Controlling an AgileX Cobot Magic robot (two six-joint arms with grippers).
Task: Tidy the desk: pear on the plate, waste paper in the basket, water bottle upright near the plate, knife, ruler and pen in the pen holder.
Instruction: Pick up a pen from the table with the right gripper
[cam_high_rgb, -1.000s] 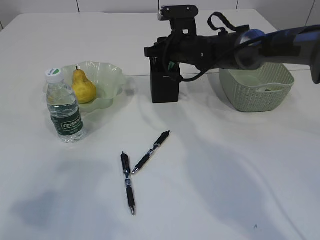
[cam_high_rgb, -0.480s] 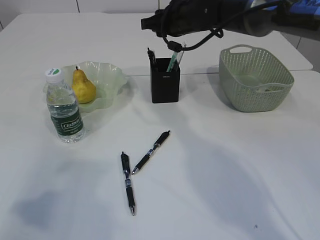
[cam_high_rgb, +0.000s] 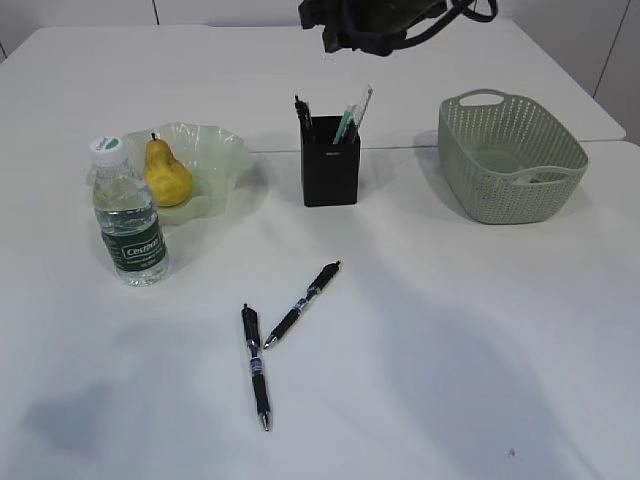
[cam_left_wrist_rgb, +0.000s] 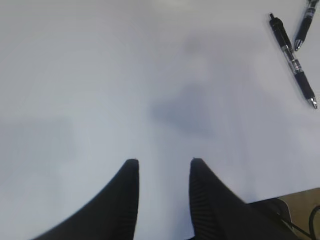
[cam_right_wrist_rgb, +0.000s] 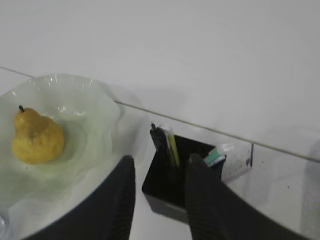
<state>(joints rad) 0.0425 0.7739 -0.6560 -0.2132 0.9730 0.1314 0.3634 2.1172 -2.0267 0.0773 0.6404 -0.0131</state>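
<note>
Desk almost tidy; two pens lie loose on it, well short of the pen holder.

Basket sits far right, something pale and unclear inside; plate far left holds the pear, and the water bottle stands upright just beside the plate. Right gripper hovers high above the holder with fingers spread and nothing between them; left gripper hangs over bare desk, fingers likewise apart and empty. The holder carries a dark tool, a green-tipped stick and the clear ruler. Judged next: fetch a pen, pinching mid-barrel across its length. Nearer pen's top end and slanted pen's tip nearly touch, so the outer ends are safer to approach. Open desk surrounds both; the holder's free mouth is narrow, so a vertical drop suits.
</note>
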